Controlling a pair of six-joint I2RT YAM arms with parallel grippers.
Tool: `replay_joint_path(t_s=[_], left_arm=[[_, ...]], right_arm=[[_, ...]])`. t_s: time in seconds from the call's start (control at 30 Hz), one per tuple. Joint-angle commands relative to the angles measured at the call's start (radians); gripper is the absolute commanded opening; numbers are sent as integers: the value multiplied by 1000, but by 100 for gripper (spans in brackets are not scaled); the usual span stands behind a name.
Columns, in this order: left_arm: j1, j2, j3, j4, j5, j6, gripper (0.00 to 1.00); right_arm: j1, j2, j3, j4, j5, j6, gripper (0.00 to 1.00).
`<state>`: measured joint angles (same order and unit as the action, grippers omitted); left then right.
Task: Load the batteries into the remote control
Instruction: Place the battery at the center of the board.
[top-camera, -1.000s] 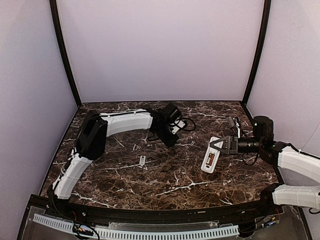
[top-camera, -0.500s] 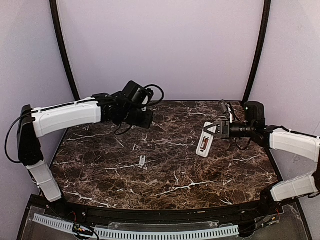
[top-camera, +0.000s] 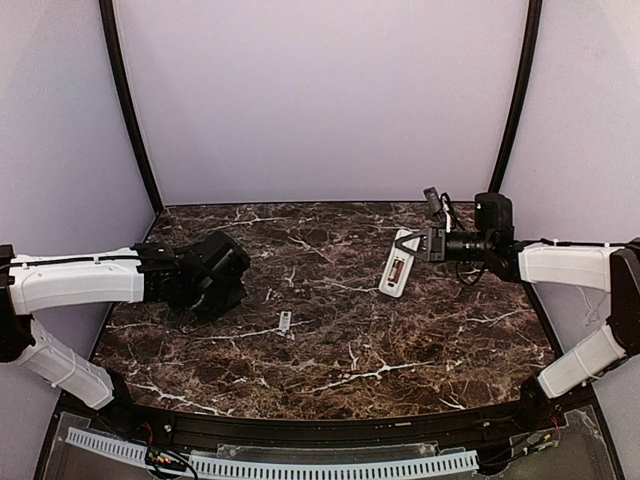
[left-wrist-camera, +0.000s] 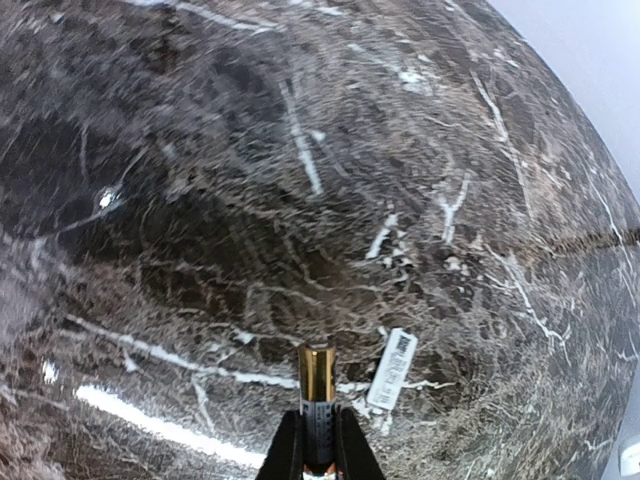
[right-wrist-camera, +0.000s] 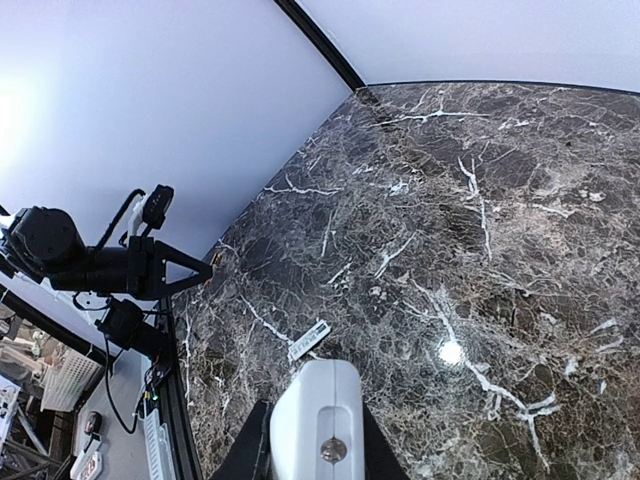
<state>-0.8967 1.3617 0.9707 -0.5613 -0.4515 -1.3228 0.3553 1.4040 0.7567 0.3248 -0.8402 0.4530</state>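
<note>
A slim white remote control (top-camera: 397, 266) hangs tilted above the back right of the table, its dark reddish recess facing up. My right gripper (top-camera: 421, 245) is shut on its far end. In the right wrist view the remote's white end (right-wrist-camera: 315, 420) fills the gap between the black fingers (right-wrist-camera: 243, 450). My left gripper (top-camera: 224, 294) hovers low over the left of the table. It is shut on a battery (left-wrist-camera: 318, 384) whose gold end sticks out past the fingertips (left-wrist-camera: 287, 445). The battery is hidden in the top view.
A small flat white plastic piece (top-camera: 285, 321) lies on the dark marble table (top-camera: 350, 360) near the middle, also seen from both wrists (left-wrist-camera: 392, 368) (right-wrist-camera: 308, 341). Pale walls close in the back and sides. The left arm (right-wrist-camera: 90, 265) shows in the right wrist view.
My left arm swung from the back middle out to the left and rose, still with the battery. My right gripper carried the remote up and toward the back left.
</note>
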Motion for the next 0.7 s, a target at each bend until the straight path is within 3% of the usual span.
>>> replay_joint_path(t_s=[0.0,0.5,0.67], left_arm=[[-25,6,-62,-144,-42,-385,1],[-63,220,-101,-59,157,-639,0],[-62,250,-152,53,213,-693,0]], right_arm=[[7,44,35,77,-10,-9,0],[51,189,56,188,-45,21,0],[53,186,56,174,-43,9,0]])
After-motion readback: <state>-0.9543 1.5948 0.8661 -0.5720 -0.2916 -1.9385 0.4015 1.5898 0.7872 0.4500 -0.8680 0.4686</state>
